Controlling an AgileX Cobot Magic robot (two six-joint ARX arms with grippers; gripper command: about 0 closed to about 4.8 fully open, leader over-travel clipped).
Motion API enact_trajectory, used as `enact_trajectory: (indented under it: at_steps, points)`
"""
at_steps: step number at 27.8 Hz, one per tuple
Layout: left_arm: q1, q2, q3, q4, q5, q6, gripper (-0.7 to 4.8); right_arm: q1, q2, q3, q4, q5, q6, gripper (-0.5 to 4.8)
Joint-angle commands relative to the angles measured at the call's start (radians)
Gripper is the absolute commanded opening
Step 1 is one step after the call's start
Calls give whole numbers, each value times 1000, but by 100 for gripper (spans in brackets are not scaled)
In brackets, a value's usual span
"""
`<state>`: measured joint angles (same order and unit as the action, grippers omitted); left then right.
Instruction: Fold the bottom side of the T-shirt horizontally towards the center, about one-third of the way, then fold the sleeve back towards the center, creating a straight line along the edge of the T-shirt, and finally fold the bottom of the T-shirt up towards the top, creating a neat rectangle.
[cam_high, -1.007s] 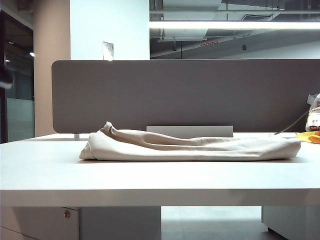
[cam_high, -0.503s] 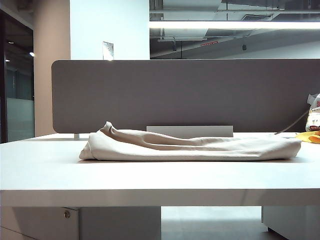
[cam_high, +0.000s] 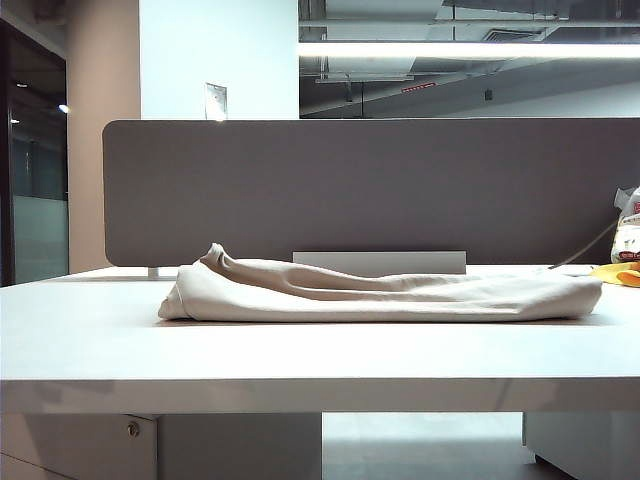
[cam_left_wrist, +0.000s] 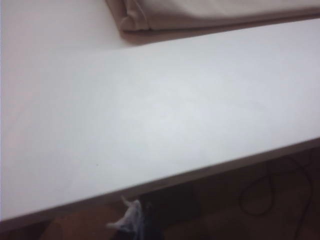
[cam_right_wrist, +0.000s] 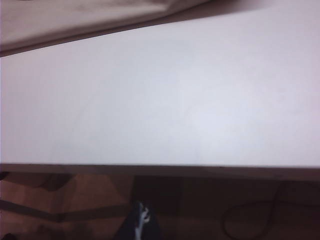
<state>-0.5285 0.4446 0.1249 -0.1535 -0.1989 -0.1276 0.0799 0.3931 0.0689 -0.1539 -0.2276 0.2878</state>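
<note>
Only the arms moved in the last second, downward: left end effector (cam_left_wrist: 134, 220) and right end effector (cam_right_wrist: 142, 220) both clenched empty off the counter (cam_high: 300, 360) front edge, T-shirt (cam_high: 380, 295) folded mid-counter, so folding looks done.

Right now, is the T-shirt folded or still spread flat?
Folded. The T-shirt lies as a long, narrow layered bundle across the table. Both grippers, left and right, are shut, back off the table's near edge, holding nothing.
</note>
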Motion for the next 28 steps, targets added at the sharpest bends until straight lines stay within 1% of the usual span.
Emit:
enact_trajectory:
  at_steps: [1,6,12,14,16,27,28]
  points:
    - [0,0,-7,15,-7,25,-6,1,0,-26,38,6,-1,-2]
    - [0,0,-37,21,-7,76,-6,1,0,-64,48,20,-5,-2]
    - [0,0,-49,37,-2,75,-5,2,0,-64,45,19,-8,-1]
    - [0,0,-48,37,5,74,-5,2,0,-64,37,-10,-8,-1]
    - [0,0,-48,37,20,60,-4,1,0,-64,38,-11,-8,-1]
    - [0,0,-48,37,19,61,-5,1,0,-64,40,-11,-8,-1]
    - [0,0,-48,36,18,93,-5,1,0,-64,40,-10,-8,-1]
